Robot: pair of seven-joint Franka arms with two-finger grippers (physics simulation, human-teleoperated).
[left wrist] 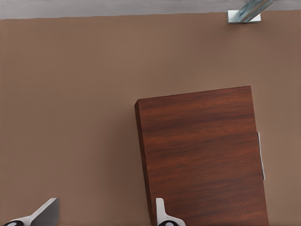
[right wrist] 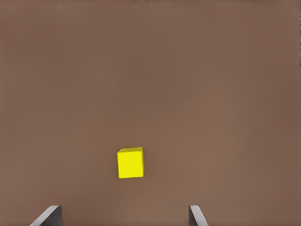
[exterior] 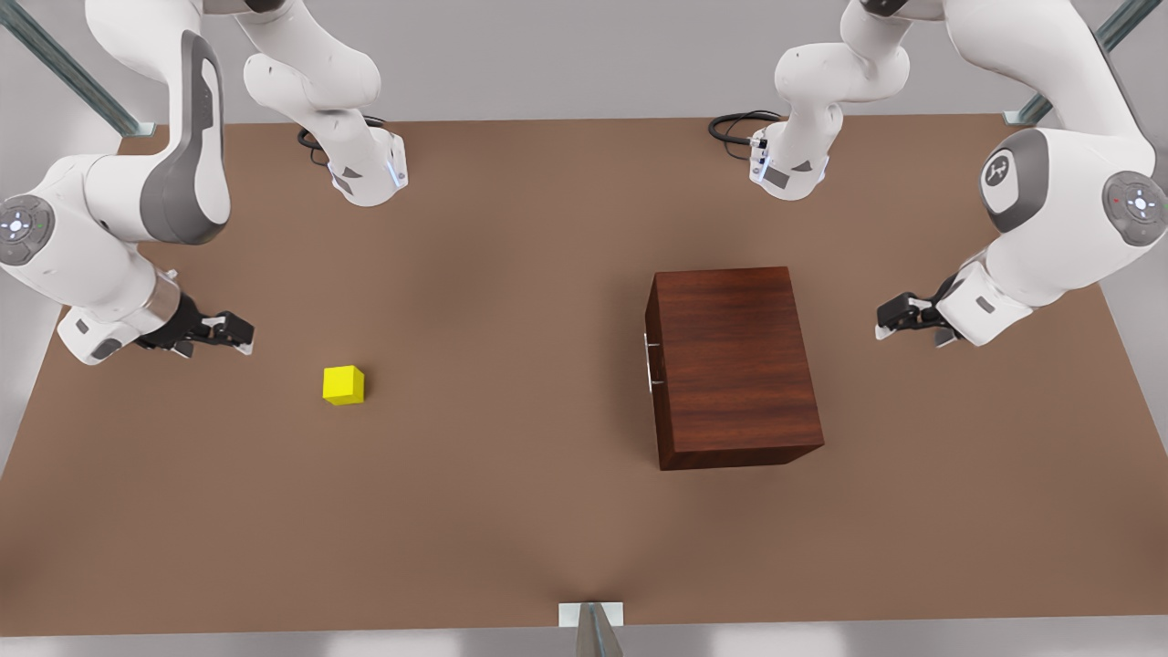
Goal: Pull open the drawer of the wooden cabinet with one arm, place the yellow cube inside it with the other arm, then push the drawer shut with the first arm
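In the front view, the wooden cabinet (exterior: 730, 365) stands on the brown table (exterior: 511, 511) toward the front view's right, its flat top plain. The drawer (exterior: 651, 362) is closed flush, with its thin silver handle (exterior: 648, 361) on the side facing the front view's left. The yellow cube (exterior: 343, 384) sits on the table well apart from the cabinet, toward the front view's left. The right gripper (exterior: 228, 333) hovers near the cube, on its left in this view, jaws released. The left gripper (exterior: 899, 318) hovers beside the cabinet's far side from the handle, jaws released.

In the left wrist view, the cabinet (left wrist: 202, 155) lies ahead of two spread fingertips (left wrist: 47, 212), nothing between them.

In the right wrist view, the cube (right wrist: 130, 162) rests on the table just ahead of the parted fingertips (right wrist: 49, 214), untouched.
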